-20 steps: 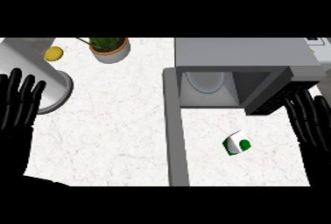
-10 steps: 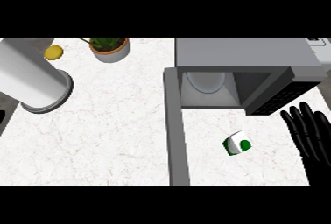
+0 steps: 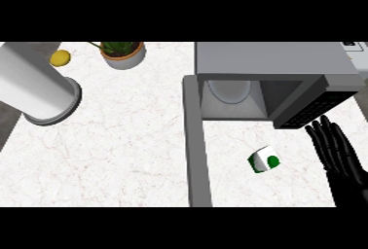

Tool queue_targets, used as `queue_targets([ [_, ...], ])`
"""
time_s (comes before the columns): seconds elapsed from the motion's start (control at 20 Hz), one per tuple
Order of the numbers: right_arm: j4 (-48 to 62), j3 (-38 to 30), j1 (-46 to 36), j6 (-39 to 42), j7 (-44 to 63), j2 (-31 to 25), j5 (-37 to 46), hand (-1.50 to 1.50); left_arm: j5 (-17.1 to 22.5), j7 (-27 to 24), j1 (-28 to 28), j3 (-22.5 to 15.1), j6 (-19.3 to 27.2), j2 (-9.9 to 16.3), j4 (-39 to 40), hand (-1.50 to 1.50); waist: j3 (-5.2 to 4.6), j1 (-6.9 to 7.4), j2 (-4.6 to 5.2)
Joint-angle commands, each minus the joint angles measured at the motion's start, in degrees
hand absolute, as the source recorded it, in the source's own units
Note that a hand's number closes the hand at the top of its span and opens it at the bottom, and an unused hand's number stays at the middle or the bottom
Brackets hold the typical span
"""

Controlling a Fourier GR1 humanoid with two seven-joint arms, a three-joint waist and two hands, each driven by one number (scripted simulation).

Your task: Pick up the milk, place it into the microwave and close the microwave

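Milk [image 3: 264, 160] on counter, left of right hand [image 3: 335, 149] (fingers straight), seemingly apart

No words, numbers or brand names can be read anywhere: the milk carton [image 3: 264, 160] at about five o'clock bears only a plain green round mark, and the microwave [image 3: 277, 73] keypad is illegible.
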Motion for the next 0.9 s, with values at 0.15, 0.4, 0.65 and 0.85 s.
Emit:
queue_targets([
  [0.15, 12.7, -1.8, -0.5, -3.5, -7.8, 2.0, 6.1, -1.50, 7.9, 0.7, 6.9, 3.3, -3.0, -2.1, -9.5, -1.50, 0.04, 0.77, -0.07],
  [0.4, 23.1, -6.3, -1.9, -3.6, -14.1, 0.3, 6.2, -1.50, 10.4, -1.7, 8.2, 6.1, -6.8, -1.9, -5.8, -1.50, 0.04, 0.65, 0.01],
  [0.65, 35.7, -8.0, -5.2, -4.0, -20.6, -0.4, 7.8, -1.50, 16.8, -2.1, 13.4, 10.6, -11.5, -0.2, -6.1, -1.50, 0.07, 1.47, -0.07],
  [0.85, 46.8, -10.9, -7.8, -3.8, -27.7, -3.5, 9.1, -1.50, 15.4, -5.5, 14.6, 10.8, -14.7, -2.3, -3.5, -1.50, 0.08, 1.64, -0.02],
])
